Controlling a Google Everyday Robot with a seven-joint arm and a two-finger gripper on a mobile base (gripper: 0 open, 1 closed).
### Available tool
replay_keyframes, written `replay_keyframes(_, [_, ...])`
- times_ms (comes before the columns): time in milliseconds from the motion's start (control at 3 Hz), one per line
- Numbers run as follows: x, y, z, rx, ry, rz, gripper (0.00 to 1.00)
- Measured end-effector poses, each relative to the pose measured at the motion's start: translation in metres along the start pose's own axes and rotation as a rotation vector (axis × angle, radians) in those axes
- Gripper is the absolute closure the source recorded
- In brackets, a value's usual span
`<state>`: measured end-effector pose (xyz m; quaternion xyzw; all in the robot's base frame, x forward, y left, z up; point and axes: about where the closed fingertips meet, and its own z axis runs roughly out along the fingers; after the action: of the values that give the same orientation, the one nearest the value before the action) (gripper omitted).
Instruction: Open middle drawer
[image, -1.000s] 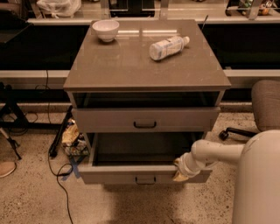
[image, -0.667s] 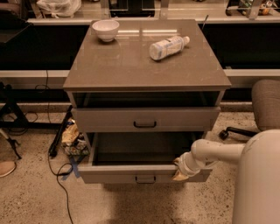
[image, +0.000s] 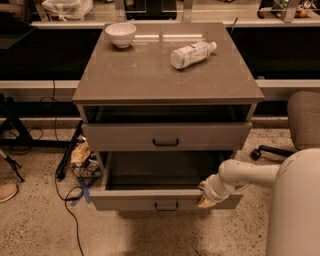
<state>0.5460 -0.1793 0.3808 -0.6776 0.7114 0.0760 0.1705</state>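
Gripper (image: 205, 195) sits at the top edge of the middle drawer (image: 130, 200) front, right of its handle; its jaws are apart. Middle drawer is pulled well out, with its dark interior showing. The drawer above (image: 120, 137) is barely out. A bowl (image: 120, 34) and a bottle (image: 192, 53) lying on its side are on the cabinet top (image: 150, 80).

Arm (image: 250, 176) enters from the white body shell (image: 296, 210) at lower right of frame, forearm roughly level, reaching left. Wrist (image: 220, 184) angles steeply down. Gripper (image: 206, 195) sits low, right of centre, pointing mostly downward, tip yellowish.
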Motion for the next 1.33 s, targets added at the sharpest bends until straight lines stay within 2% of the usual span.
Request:
replay_keyframes(333, [0.0, 0.001, 0.001, -0.003, -0.001, 0.0, 0.04])
replay_keyframes(1000, [-0.001, 0.002, 0.001, -0.005, -0.001, -0.001, 0.0])
replay_keyframes(1333, [-0.006, 0.007, -0.018, 0.004, 0.01, -0.028, 0.0])
